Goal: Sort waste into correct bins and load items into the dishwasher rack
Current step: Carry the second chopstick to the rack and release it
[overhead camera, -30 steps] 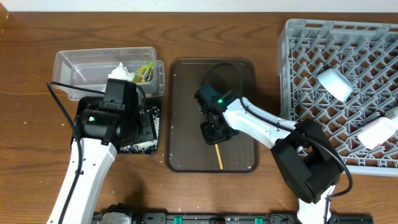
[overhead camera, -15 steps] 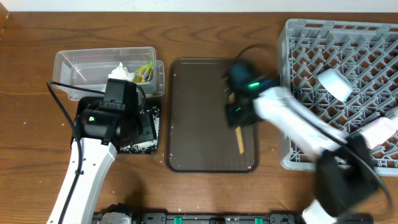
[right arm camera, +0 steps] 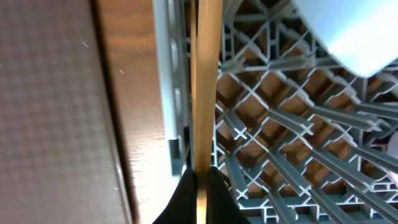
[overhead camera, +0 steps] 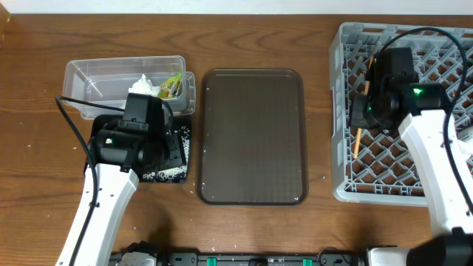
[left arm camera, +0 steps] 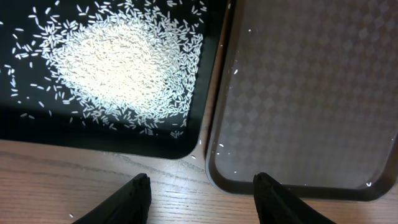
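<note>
Moved: the chopsticks [overhead camera: 357,139] had left the brown serving tray [overhead camera: 251,133] and, carried by the right gripper [overhead camera: 366,111], hung over the left side of the dishwasher rack [overhead camera: 338,66]; the left arm had not shifted.
Right wrist view only: the sticks ran just inside the rack's left wall, above the lattice floor, with a pale rounded item [right arm camera: 354,31] off to one side.
Overhead only: the tissue [overhead camera: 144,83] and wrapper [overhead camera: 174,86] lay in the clear tub [overhead camera: 92,72].
Left wrist view only: rice [left arm camera: 118,62] was heaped in the black tray [left arm camera: 37,134], just beside the serving tray's corner.
Room: bare table separated serving tray and rack; open lattice lay beside the sticks.
Right gripper: fingers pinched tight on the chopsticks.
Left gripper [left arm camera: 202,196]: part open, holding nothing, above both trays' near edges.
</note>
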